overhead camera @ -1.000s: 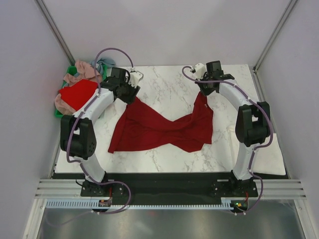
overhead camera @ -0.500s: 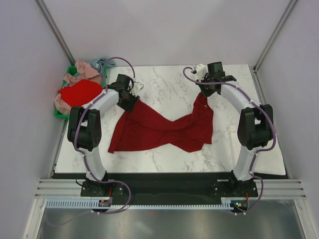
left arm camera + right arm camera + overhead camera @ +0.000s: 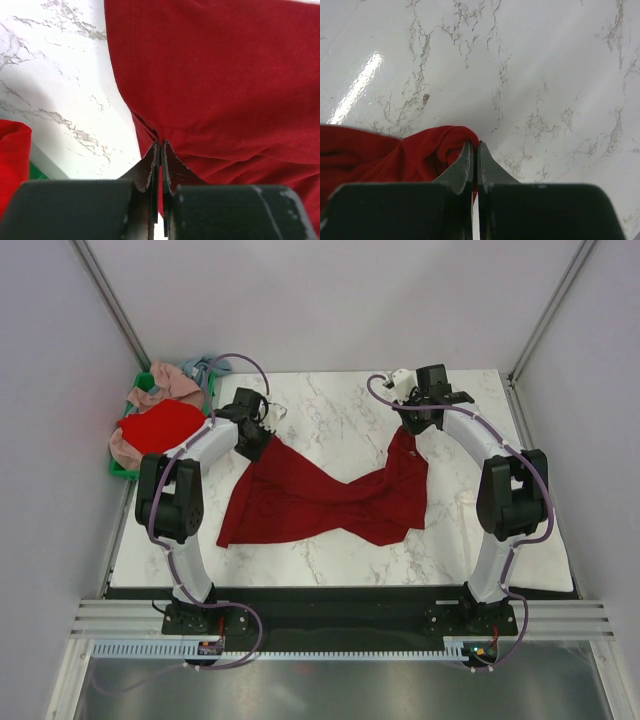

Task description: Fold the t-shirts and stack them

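A dark crimson t-shirt [image 3: 320, 495] lies crumpled across the middle of the marble table. My left gripper [image 3: 258, 445] is shut on the shirt's far left corner; in the left wrist view the closed gripper [image 3: 161, 145] pinches an edge of the crimson t-shirt [image 3: 225, 75]. My right gripper [image 3: 408, 427] is shut on the shirt's far right corner, lifting it a little; the right wrist view shows the closed gripper [image 3: 474, 146] clamped on a fold of the same t-shirt [image 3: 395, 152]. Other t-shirts, bright red [image 3: 160, 426], dusty pink [image 3: 172, 382] and light blue [image 3: 205, 368], are heaped at the far left.
A green crate [image 3: 142, 382] holds the heap of shirts, just off the table's far left corner beside the left arm. The marble table [image 3: 330, 405] is bare behind the shirt. Grey enclosure walls stand close on both sides.
The left arm reached down to the shirt's far left corner, and its jaws closed on the cloth. The right gripper has kept its hold without moving much.
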`<state>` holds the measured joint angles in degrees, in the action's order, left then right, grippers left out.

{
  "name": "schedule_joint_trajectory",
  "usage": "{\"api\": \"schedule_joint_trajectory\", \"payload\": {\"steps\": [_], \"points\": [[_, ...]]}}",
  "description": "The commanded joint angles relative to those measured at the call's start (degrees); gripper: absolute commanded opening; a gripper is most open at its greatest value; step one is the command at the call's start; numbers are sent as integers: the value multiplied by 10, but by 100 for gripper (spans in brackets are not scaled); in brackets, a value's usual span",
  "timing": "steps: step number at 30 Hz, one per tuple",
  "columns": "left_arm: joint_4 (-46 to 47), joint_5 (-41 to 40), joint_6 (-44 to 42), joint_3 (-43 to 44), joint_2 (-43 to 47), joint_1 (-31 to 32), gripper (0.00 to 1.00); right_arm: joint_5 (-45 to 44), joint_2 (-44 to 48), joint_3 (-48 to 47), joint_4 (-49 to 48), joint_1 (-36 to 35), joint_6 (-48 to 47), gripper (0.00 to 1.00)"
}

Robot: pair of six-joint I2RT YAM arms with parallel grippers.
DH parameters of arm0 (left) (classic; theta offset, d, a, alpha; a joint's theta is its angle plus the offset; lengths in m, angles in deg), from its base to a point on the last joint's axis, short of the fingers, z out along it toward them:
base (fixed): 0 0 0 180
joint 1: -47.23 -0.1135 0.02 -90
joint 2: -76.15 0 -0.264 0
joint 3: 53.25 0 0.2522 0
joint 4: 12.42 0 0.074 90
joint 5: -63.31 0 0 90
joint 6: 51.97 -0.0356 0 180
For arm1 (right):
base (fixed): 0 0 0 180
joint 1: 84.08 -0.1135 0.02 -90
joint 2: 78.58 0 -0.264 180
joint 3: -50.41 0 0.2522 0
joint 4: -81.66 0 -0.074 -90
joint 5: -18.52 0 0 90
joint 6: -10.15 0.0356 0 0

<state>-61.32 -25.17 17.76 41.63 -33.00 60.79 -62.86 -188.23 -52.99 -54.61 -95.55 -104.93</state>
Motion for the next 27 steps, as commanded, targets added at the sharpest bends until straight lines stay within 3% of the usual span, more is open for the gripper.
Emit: {"api": "schedule_joint_trajectory", "payload": {"steps": [1, 5, 6, 7, 8, 10, 11, 15, 18, 22, 27], "points": [[0, -6, 17, 31, 13, -3, 2, 15, 17, -5, -15, 0, 6, 0], [-2, -13, 14, 52, 27, -4, 2, 6, 2, -6, -15, 0, 1, 0], [-1, -13, 11, 56, 30, -5, 2, -2, -2, -11, -16, 0, 0, 4], [-2, -13, 10, 66, 34, -6, 2, -14, -6, -16, -10, 0, 1, 15], [-5, -13, 5, 71, 37, -7, 2, -33, -1, -19, -5, 1, -3, 36], [-12, -31, 0, 86, 45, -9, 2, -34, 21, -2, 4, 6, -27, 45], [-13, -32, -5, 91, 47, -11, 2, -28, 65, 16, 3, 13, -83, 50], [-20, -27, -6, 104, 55, -13, 2, 18, 192, 165, 30, 17, -266, 54], [-23, -18, -1, 101, 54, -13, 2, 69, 244, 213, 146, 16, -341, 55], [-25, -18, 7, 93, 52, -13, 2, 104, 230, 246, 261, 15, -321, 52], [-24, -18, 4, 90, 58, -13, 2, 122, 220, 286, 236, 15, -283, 54]]}}
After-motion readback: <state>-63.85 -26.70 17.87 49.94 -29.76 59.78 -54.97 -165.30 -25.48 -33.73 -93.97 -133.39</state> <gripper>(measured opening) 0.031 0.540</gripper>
